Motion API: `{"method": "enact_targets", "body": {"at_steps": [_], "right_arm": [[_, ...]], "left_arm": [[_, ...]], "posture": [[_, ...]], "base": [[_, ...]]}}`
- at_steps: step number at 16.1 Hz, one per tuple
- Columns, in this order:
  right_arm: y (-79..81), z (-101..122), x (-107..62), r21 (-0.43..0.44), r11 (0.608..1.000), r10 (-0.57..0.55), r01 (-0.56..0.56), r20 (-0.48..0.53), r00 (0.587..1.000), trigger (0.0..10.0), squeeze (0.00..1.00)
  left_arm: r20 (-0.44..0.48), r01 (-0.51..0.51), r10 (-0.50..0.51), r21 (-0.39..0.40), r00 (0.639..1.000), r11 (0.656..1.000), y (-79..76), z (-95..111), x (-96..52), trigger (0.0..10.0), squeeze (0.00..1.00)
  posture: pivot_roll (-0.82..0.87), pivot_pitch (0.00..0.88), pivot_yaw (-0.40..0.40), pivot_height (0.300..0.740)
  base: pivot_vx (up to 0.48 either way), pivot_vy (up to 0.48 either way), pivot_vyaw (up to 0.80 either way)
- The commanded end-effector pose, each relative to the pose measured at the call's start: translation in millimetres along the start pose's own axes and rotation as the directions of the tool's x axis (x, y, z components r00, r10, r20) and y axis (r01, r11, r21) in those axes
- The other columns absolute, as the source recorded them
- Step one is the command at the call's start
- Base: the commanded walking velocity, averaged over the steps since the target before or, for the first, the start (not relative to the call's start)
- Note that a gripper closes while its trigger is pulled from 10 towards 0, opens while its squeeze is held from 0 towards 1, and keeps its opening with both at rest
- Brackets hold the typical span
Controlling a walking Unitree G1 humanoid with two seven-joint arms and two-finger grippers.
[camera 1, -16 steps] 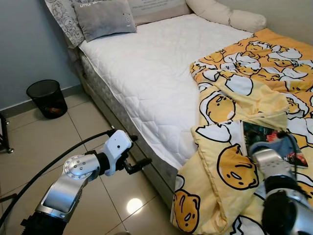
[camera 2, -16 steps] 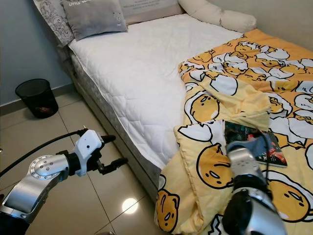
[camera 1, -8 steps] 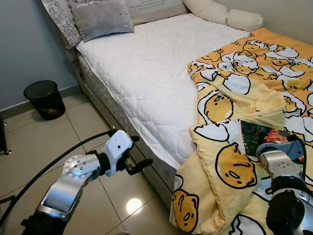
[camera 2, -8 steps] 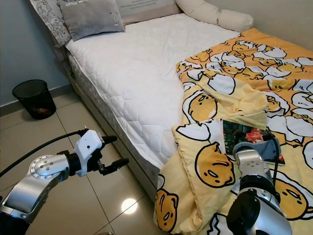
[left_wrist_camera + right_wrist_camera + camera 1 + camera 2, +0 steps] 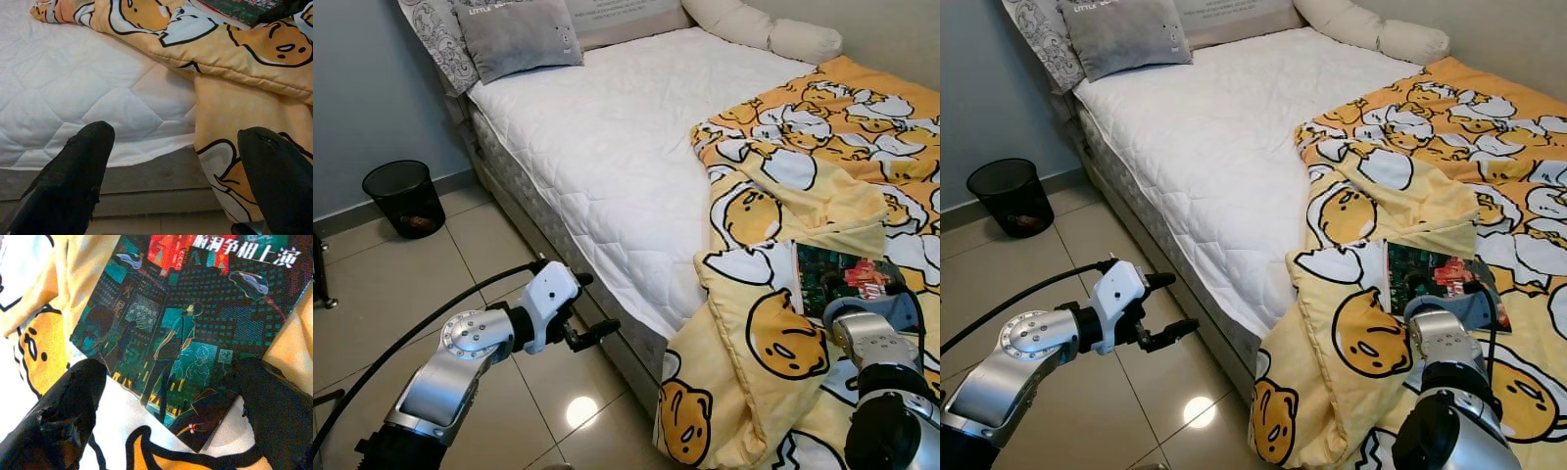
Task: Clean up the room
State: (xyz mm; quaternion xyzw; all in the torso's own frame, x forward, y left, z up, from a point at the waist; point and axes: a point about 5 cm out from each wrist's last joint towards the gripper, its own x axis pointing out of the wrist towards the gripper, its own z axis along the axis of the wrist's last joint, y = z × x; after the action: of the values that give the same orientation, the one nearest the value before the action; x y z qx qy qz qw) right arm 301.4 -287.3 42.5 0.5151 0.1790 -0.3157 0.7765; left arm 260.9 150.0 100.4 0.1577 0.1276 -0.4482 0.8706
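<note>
Right arm (image 5: 876,377) hides book (image 5: 837,274) corner; pillows (image 5: 514,34) cut off at top edge.

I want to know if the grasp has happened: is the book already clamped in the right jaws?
No: the right gripper is open, its fingers spread either side of the book, which lies flat on the blanket.

Head stereo pair: high, angled forward and down over bed (image 5: 626,147) and floor (image 5: 401,284); both eyes share same scene, right eye shifted slightly sideways. Left wrist view: low beside bed edge, looking along open left pincer (image 5: 181,171) toward mattress side and hanging blanket (image 5: 234,103); close. Right wrist view: very close above book (image 5: 190,328) on blanket, facing down along spread right pincer (image 5: 171,406). Book and blanket shared by all views.
</note>
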Motion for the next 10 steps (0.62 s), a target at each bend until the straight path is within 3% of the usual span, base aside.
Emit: {"method": "enact_targets", "body": {"at_steps": [1,5,10], "right_arm": [[-6.8,-6,0.0,0.018,1.000,-0.024,0.025,-0.029,0.999,10.0,0.00],[-13.4,-11,-1.0,0.028,0.999,-0.040,0.042,-0.048,0.998,10.0,0.00],[-4.9,-20,1.9,0.055,0.998,-0.014,0.019,-0.074,0.997,10.0,0.00]], "left_arm": [[-0.006,0.023,-0.023,0.011,1.000,1.000,-4.3,1,-0.4,10.0,0.00],[-0.004,0.016,-0.016,0.009,1.000,1.000,-5.9,0,-0.2,10.0,0.00],[-0.009,0.020,-0.020,0.006,1.000,1.000,-6.7,0,-0.2,10.0,0.00]], "posture": [[-0.03,0.000,-0.009,0.740],[-0.02,0.000,-0.024,0.740],[-0.01,0.000,-0.020,0.740]], "base": [[0.000,0.000,0.00],[0.000,0.000,0.00],[0.000,0.000,0.00]]}}
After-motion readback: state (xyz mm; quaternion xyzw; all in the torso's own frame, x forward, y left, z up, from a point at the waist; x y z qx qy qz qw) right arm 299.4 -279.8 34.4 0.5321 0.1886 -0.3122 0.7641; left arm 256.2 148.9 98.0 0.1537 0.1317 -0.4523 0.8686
